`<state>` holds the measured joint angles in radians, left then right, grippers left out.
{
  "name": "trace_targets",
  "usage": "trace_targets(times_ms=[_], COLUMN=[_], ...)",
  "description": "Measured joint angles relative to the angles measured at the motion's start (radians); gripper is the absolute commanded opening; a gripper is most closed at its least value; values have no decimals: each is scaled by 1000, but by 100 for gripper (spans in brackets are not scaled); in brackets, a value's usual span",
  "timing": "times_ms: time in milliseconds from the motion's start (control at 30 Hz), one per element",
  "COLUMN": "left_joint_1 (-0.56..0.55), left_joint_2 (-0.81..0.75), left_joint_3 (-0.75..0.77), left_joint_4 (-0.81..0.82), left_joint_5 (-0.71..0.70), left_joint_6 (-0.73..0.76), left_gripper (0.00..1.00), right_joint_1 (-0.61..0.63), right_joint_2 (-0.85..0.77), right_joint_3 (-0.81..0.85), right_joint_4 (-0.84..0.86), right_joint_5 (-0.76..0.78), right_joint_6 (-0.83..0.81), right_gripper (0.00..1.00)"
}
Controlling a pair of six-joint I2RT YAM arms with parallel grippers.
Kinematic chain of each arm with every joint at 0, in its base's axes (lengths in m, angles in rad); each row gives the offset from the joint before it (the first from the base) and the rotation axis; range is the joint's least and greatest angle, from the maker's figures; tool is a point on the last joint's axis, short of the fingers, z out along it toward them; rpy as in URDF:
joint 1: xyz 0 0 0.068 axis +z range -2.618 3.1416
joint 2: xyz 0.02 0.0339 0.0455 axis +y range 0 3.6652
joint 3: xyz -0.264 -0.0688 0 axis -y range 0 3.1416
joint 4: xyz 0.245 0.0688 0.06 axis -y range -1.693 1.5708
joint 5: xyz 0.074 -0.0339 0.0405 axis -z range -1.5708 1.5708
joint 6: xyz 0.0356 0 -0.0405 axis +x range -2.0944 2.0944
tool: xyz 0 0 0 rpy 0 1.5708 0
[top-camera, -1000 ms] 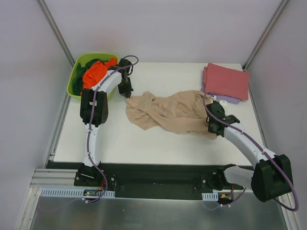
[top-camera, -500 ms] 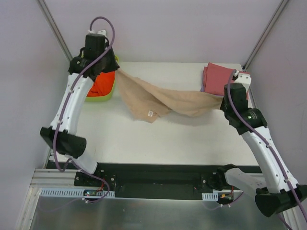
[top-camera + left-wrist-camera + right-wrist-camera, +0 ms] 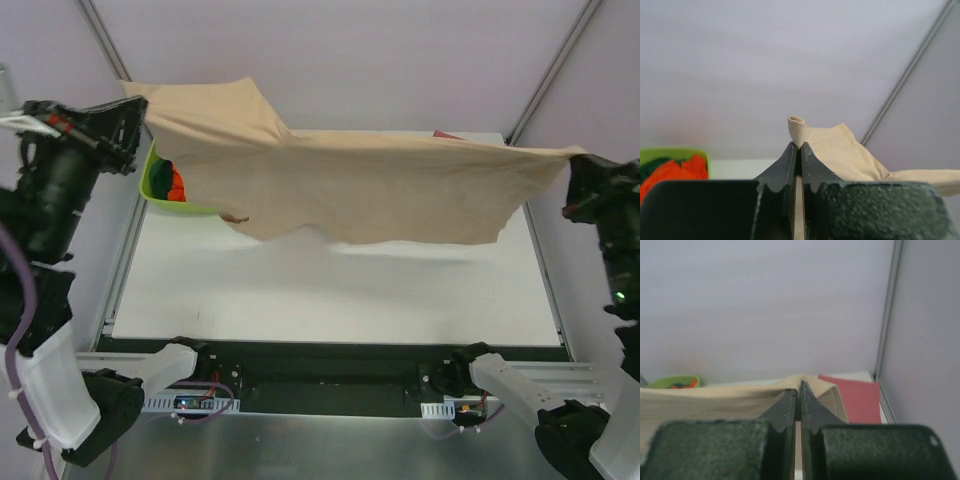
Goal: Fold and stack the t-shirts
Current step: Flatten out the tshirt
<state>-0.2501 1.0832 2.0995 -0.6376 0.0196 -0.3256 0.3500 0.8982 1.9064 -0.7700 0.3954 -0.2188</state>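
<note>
The white bench (image 3: 330, 300) is seen below both end effectors; the tan-beige t-shirt (image 3: 380, 185) is held spread in the air between them, above the bench; one corner is clenched in the left end effector (image 3: 800, 146), and the opposite corner is pinched likewise in the right end effector (image 3: 799, 386); the lime-green tub (image 3: 150, 185), with an orange t-shirt (image 3: 675, 172) inside, is seen below the left end effector; a dusty red t-shirt (image 3: 857, 400) is seen lying flat on the bench just beyond the right end effector.
</note>
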Motion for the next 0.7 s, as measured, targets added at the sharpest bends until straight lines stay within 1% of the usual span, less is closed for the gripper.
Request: trace_targets(times_ms=[133, 200, 300, 400, 500, 600, 700], left_joint_1=[0, 0, 0, 0, 0, 0, 0], left_joint_2=[-54, -73, -80, -69, -36, 23, 124], left_joint_3=[131, 166, 220, 246, 245, 208, 123], left_joint_4=[33, 43, 59, 64, 83, 112, 184], left_joint_5=[60, 89, 140, 159, 145, 80, -35], left_joint_6=[18, 20, 20, 23, 31, 47, 84], left_gripper=[0, 0, 0, 0, 0, 0, 0], right_joint_1=[0, 0, 0, 0, 0, 0, 0], right_joint_2=[8, -4, -35, -48, -43, -21, 18], right_joint_3=[228, 277, 295, 275, 226, 137, -18], right_joint_4=[-42, -47, -48, -48, -39, 9, 119], right_joint_5=[-113, -149, -176, -169, -131, -58, 44], right_joint_6=[-23, -29, -39, -56, -81, -114, -158], right_gripper=[0, 0, 0, 0, 1, 0, 0])
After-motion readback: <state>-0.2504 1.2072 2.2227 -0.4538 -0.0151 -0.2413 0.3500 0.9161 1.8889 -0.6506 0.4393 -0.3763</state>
